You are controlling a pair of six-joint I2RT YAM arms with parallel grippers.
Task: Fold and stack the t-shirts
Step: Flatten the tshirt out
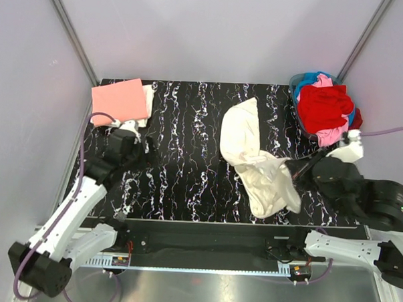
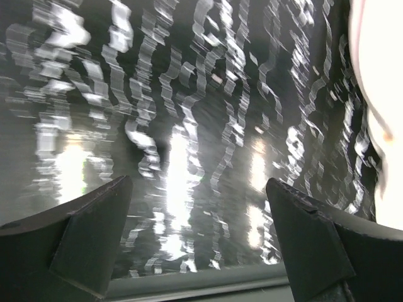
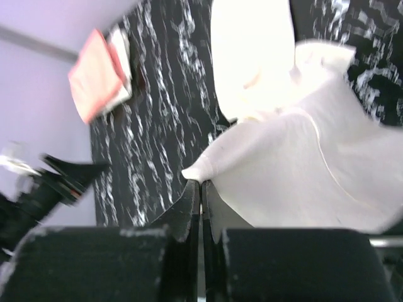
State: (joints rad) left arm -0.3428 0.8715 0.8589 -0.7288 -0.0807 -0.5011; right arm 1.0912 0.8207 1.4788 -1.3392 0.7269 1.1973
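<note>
A large cream t-shirt (image 1: pixel 255 157) lies crumpled on the black marbled table (image 1: pixel 187 184), right of centre. My right gripper (image 1: pixel 295 170) is shut on an edge of it and lifts that edge; the wrist view shows the cloth (image 3: pixel 283 163) pinched at the fingertips (image 3: pixel 200 184). A folded salmon-pink t-shirt (image 1: pixel 119 100) lies on a white one (image 1: pixel 147 102) at the far left corner, also in the right wrist view (image 3: pixel 96 75). My left gripper (image 1: pixel 131 146) is open and empty well above the table (image 2: pixel 195 189), below that stack. Red (image 1: pixel 324 106), pink and blue shirts fill a basket.
The basket (image 1: pixel 299 85) stands at the far right corner. Grey walls enclose the table on three sides. The table's near edge (image 1: pixel 225 223) runs above the arm bases. A cable (image 1: pixel 389 131) trails to the right arm.
</note>
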